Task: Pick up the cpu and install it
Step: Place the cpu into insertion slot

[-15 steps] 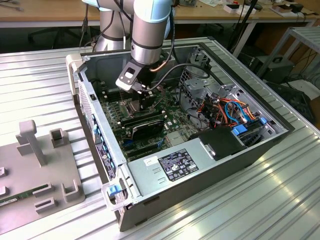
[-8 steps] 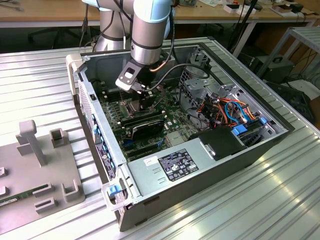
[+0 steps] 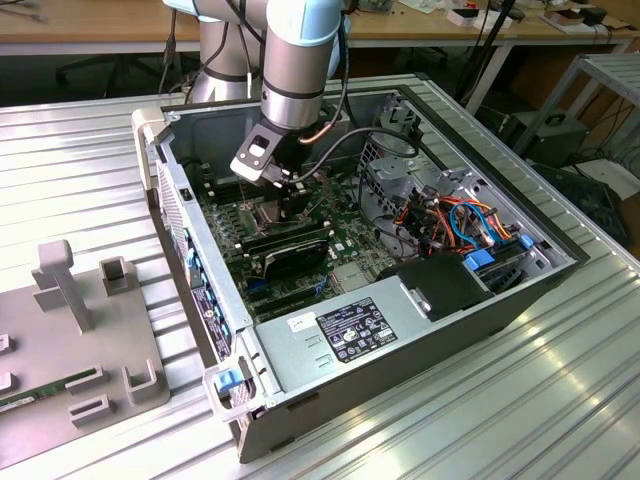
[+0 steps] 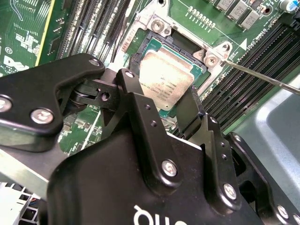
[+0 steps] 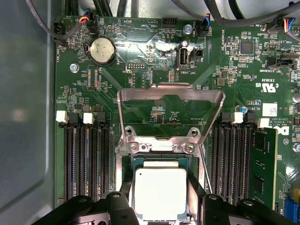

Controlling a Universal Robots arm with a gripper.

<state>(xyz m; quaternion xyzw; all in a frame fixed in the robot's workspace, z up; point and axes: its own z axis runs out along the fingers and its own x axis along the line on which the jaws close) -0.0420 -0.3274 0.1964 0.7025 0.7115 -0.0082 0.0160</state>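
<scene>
- The arm (image 3: 300, 50) reaches down from the top middle of the exterior view into an open computer case (image 3: 300, 400). The case lies on its side on a ribbed metal table (image 3: 500, 420).
- The gripper (image 3: 290, 195) sits low over the motherboard (image 3: 340, 245), just above centre in that view.
- In both wrist views the cpu (image 4: 164, 77) (image 5: 160, 194) is right in the socket (image 5: 159, 159), silver top facing up. It looks pretty square to the socket's outline, but I can't tell if it's fully seated.
- The gripper (image 4: 161, 86) (image 5: 160, 187) has its jaws closed on the cpu, with a black finger (image 4: 136, 101) pressed against each of two opposite edges.
- The socket's metal load plate (image 5: 168, 89) is swung up and open, and you can see green board through its window.
- A thin metal lever rod (image 4: 262, 77) sticks out past one corner of the socket in the second wrist view.
- Black memory slots (image 5: 89, 159) run along both sides of the socket. One on the near side holds a green memory stick (image 5: 264, 164).
- There's a round coin battery (image 5: 102, 50) on the board, beyond the load plate.
- In the lower middle of the exterior view, the power supply (image 3: 350, 330) with its label fills the near end of the case.
- A grey fixture tray (image 3: 100, 340) sits on the table at the exterior view's left, well apart from the case.
</scene>
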